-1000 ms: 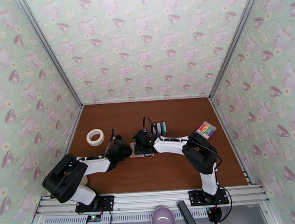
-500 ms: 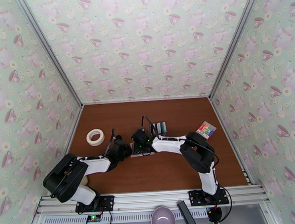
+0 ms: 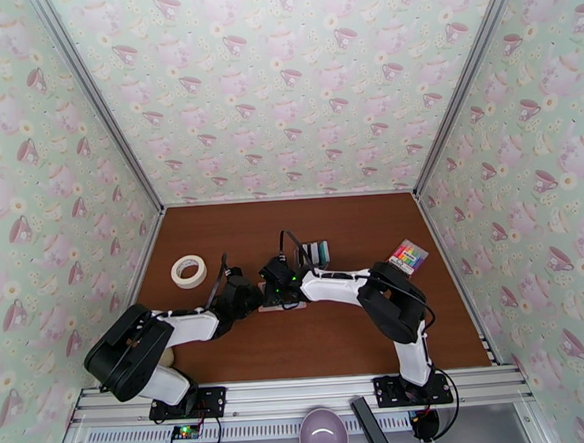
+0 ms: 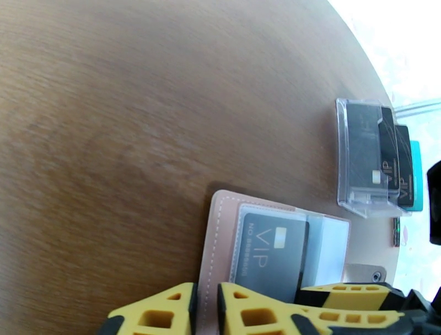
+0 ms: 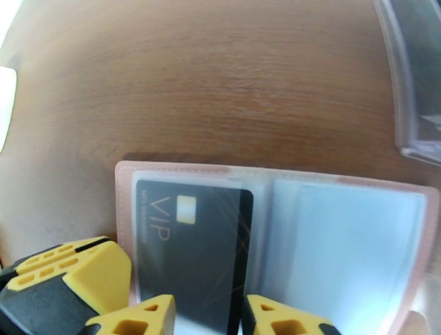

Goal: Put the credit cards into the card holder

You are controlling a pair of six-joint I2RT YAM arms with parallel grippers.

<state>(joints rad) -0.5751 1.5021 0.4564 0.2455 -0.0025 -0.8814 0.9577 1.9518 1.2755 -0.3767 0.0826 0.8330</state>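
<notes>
Over card holder (image 5: 342, 231), right tool (image 5: 209, 315) barely shifted

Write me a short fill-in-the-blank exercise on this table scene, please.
1. The black plastic card in the open pink book-style wallet reads ___.
2. The wallet's other clear pocket is ___.
3. The white tape roll lies on the brown wooden table's ___ side.
Missing words: VIP; empty; left.

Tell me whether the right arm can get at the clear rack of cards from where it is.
Probably yes. The right pincer is over the open card holder, the clear rack stands just beyond it, and only bare table lies between.
</notes>
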